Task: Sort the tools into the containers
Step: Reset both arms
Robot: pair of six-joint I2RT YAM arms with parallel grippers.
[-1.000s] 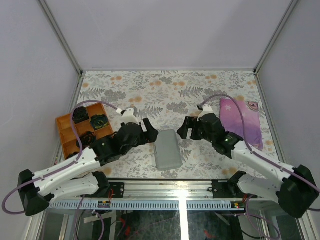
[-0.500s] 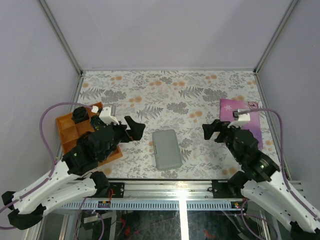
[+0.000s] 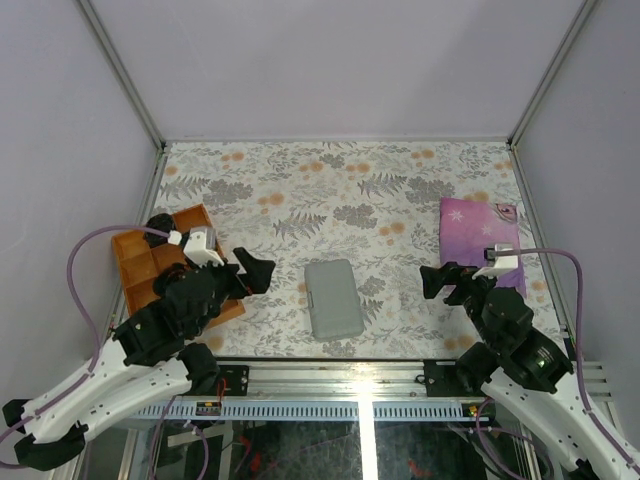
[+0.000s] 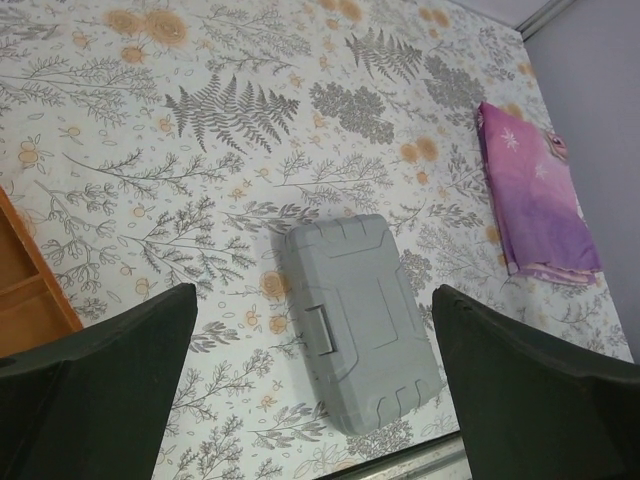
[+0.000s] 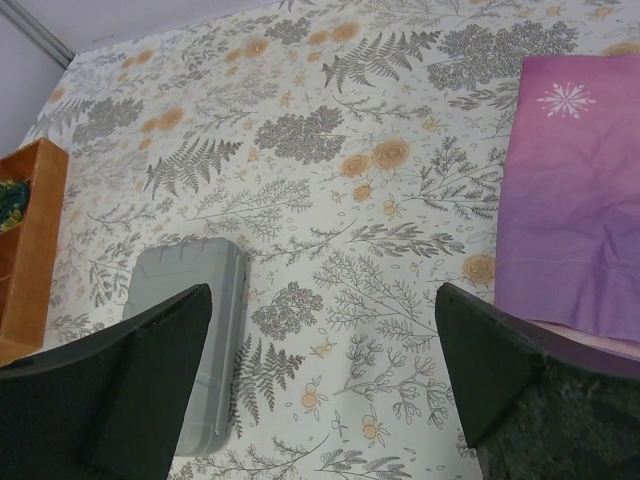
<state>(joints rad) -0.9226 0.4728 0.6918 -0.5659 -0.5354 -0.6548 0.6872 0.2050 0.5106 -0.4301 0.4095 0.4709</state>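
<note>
The grey case (image 3: 333, 298) lies shut and flat at the table's near middle, its latch side facing left in the left wrist view (image 4: 355, 320). No tools show; they are hidden or out of view. My left gripper (image 3: 256, 277) hovers left of the case, open and empty, and through its wrist camera (image 4: 312, 290) the case appears between the wide black fingers (image 4: 110, 380). My right gripper (image 3: 447, 280) hangs open and empty to the right of the case. Its wrist view (image 5: 322, 290) catches the case (image 5: 195, 330) behind the left finger.
An orange compartment tray (image 3: 138, 262) holding dark objects sits at the left, partly under the left arm. A purple star-patterned cloth (image 3: 480, 240) lies at the right (image 5: 570, 190). The floral tablecloth (image 3: 340, 190) stretches back to the grey walls.
Both arms have drawn back from the case's sides outward and up, and both sets of jaws have spread wider. The case has stayed where it was.
</note>
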